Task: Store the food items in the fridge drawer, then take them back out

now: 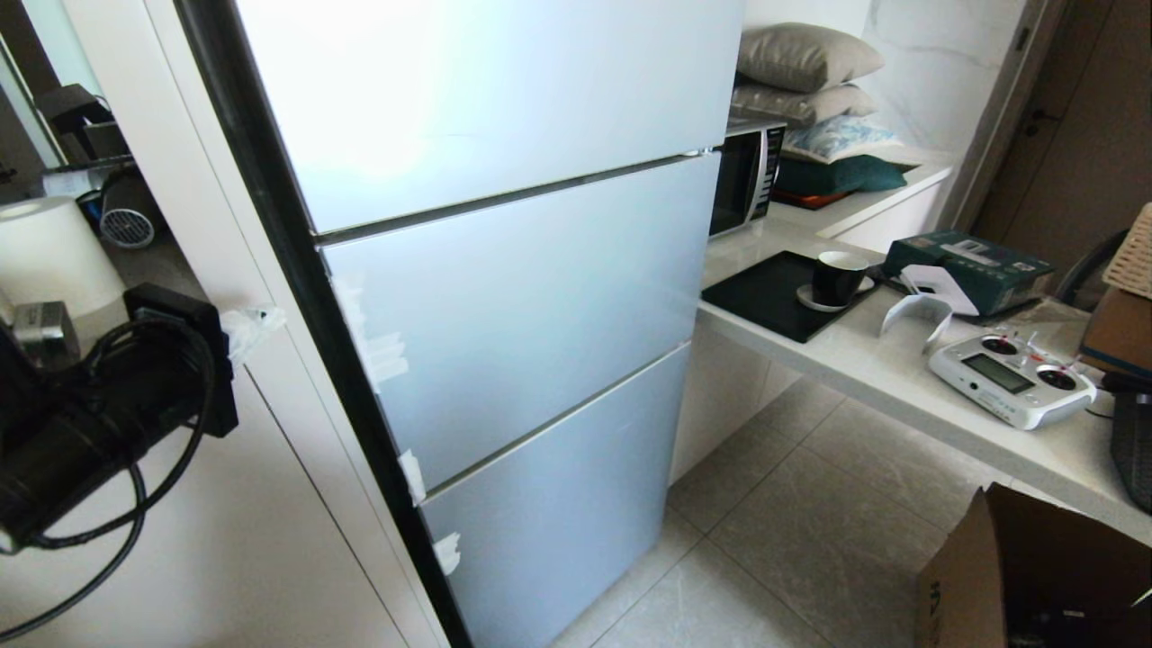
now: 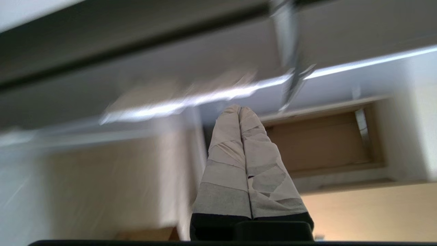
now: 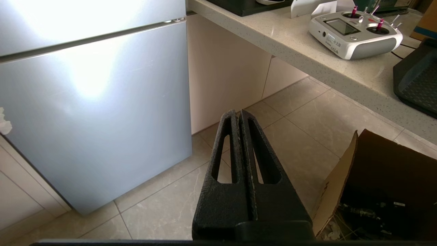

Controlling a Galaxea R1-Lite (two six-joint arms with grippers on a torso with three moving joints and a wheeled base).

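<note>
Beside the fridge (image 1: 504,297), whose three doors are all shut, the head view shows the left arm (image 1: 90,423) at the fridge's left and a table (image 1: 900,378) at its right carrying a white remote controller (image 1: 1012,380). No food items or fridge drawer show. From the left wrist, the left gripper (image 2: 240,110) has taped jaws pressed together, grasping nothing. From the right wrist, the right gripper (image 3: 238,113) has black jaws clenched empty, over floor right of the fridge, near a cardboard box (image 3: 385,184).

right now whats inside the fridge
Nothing inside can be seen: all three doors of the fridge are closed, hiding any drawers or food. Only bits of white tape show along its left edge.
</note>
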